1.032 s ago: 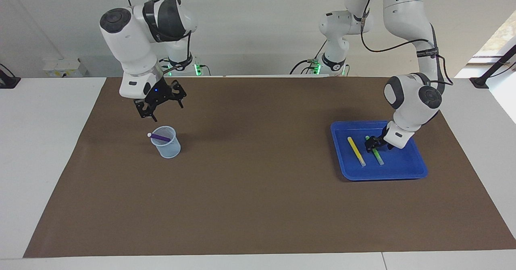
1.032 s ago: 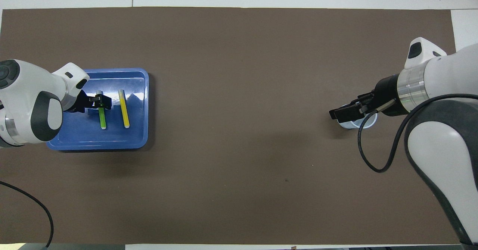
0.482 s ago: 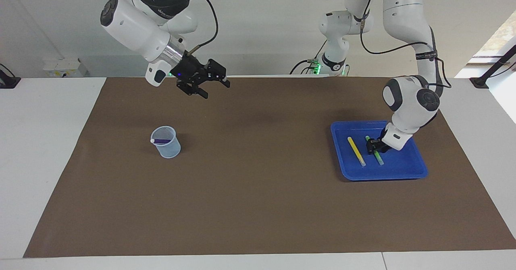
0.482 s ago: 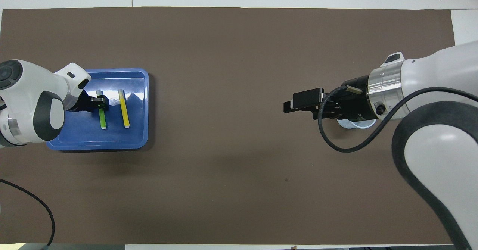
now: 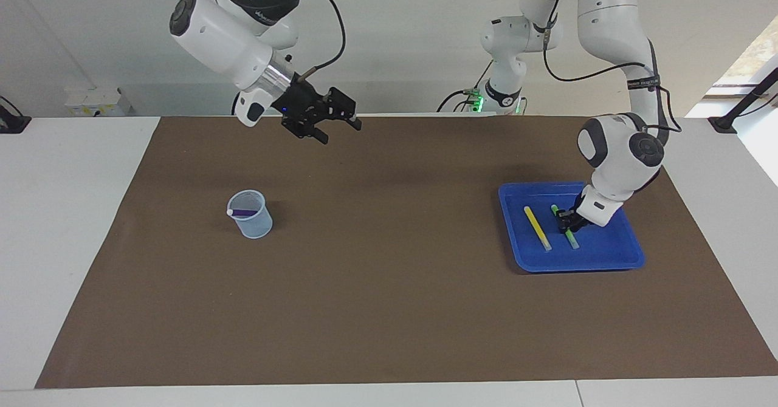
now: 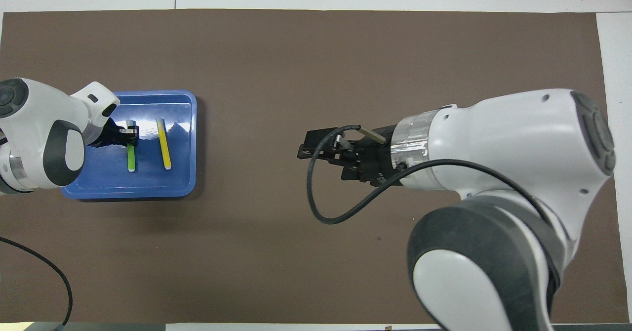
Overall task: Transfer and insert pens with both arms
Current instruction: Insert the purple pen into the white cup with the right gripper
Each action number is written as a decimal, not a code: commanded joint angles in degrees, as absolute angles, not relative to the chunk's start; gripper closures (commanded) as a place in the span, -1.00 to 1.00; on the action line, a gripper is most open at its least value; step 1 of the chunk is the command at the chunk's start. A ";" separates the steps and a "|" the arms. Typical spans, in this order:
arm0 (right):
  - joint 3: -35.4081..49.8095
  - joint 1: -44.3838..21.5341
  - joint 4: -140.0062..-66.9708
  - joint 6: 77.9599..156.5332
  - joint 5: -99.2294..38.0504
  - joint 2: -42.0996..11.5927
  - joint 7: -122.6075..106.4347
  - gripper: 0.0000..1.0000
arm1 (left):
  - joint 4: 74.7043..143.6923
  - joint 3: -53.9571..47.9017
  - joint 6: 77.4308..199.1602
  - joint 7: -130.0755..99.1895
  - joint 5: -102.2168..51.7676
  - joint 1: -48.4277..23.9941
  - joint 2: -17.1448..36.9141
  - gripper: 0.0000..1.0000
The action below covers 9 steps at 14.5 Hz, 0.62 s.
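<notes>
The green pen [image 5: 570, 235] [image 6: 131, 157] and the yellow pen [image 5: 537, 227] [image 6: 164, 144] lie side by side in a blue tray [image 5: 632, 260] [image 6: 192, 143] toward the left arm's end of the table. My left gripper [image 5: 565, 219] [image 6: 129, 134] is down in the tray, shut on the green pen near its pale end. The purple pen [image 5: 243, 212] rests in a clear cup [image 5: 252, 223] toward the right arm's end; in the overhead view the right arm hides both. My right gripper [image 5: 339, 130] [image 6: 308, 145] is open and empty, raised over the mat's middle.
A brown mat [image 5: 389, 310] covers the table, with white table edges around it. My left arm's white base, glowing green, stands at the robots' end. A black clamp [image 5: 726, 121] sits at the table's corner by the left arm.
My right gripper has risen from above the cup and swung toward the table's middle, leaving the purple pen in the cup. My left gripper's fingers have narrowed onto the green pen.
</notes>
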<state>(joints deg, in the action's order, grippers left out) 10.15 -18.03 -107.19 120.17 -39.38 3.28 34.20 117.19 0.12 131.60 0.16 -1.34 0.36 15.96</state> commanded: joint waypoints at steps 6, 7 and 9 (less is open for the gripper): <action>10.20 -28.65 -111.44 136.40 -40.43 3.87 49.74 -1.00 | 110.94 -0.09 121.68 -0.61 -0.70 0.53 15.47 1.00; 10.20 -28.91 -111.71 136.67 -40.43 4.04 49.75 -1.00 | 108.83 -0.09 118.07 -1.49 -0.96 0.53 14.77 1.00; 10.20 -29.00 -112.15 136.76 -40.43 4.13 49.83 -1.00 | 105.05 -0.09 110.86 -5.51 -2.10 0.00 13.63 1.00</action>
